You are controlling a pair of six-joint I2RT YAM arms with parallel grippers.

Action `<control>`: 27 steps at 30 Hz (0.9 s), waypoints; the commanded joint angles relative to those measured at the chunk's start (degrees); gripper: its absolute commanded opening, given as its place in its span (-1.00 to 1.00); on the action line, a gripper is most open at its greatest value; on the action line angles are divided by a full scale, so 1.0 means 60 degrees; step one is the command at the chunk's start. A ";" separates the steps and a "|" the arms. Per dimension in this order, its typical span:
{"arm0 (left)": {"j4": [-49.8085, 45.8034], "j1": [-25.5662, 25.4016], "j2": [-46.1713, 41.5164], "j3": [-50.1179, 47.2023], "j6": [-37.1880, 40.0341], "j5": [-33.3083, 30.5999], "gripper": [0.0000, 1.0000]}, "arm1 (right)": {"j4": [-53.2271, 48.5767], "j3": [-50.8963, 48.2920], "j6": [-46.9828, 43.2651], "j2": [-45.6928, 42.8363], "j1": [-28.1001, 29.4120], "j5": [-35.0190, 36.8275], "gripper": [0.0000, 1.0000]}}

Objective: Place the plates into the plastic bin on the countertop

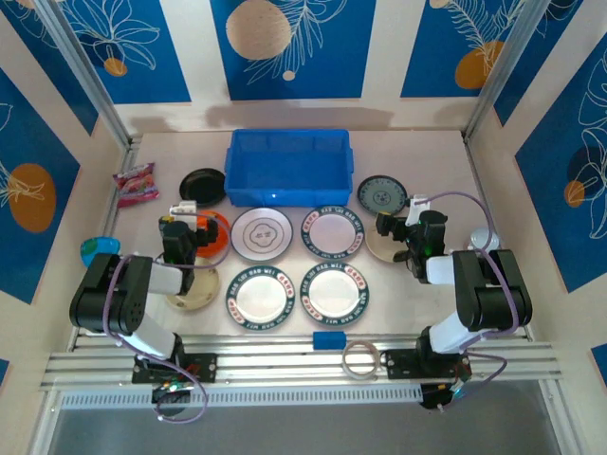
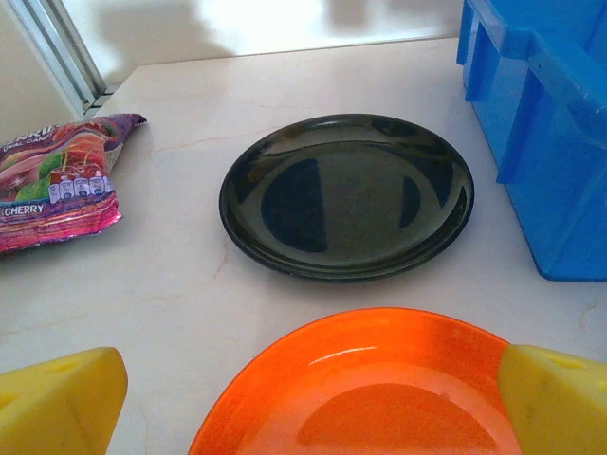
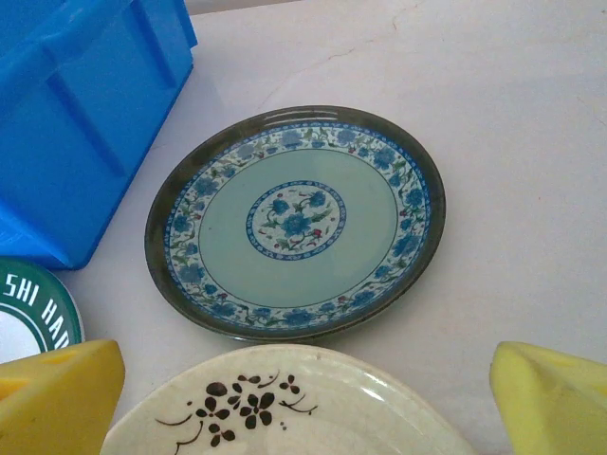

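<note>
Glossy round orange plate (image 2: 365, 398), countertop (image 2: 180, 284)

The snack packet (image 2: 52, 180) reads "CHERRY", and the green-rimmed plate (image 3: 28, 318) shows the letters "SHI HA".

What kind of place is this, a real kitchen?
Probably a robot test booth: printed blue wall panels, a metal rail along the countertop edge, plates laid out in rows.
</note>
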 commanded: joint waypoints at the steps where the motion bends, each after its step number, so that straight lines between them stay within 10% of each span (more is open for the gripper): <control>1: 0.0084 0.0128 0.0048 0.0099 0.0046 0.0177 0.99 | 0.0120 0.0228 -0.0193 -0.0119 -0.0005 -0.0123 0.98; 27: -0.0134 0.0134 0.0045 0.0203 0.0149 0.0521 0.99 | 0.0070 0.0243 -0.0178 -0.0118 -0.0035 -0.0182 0.98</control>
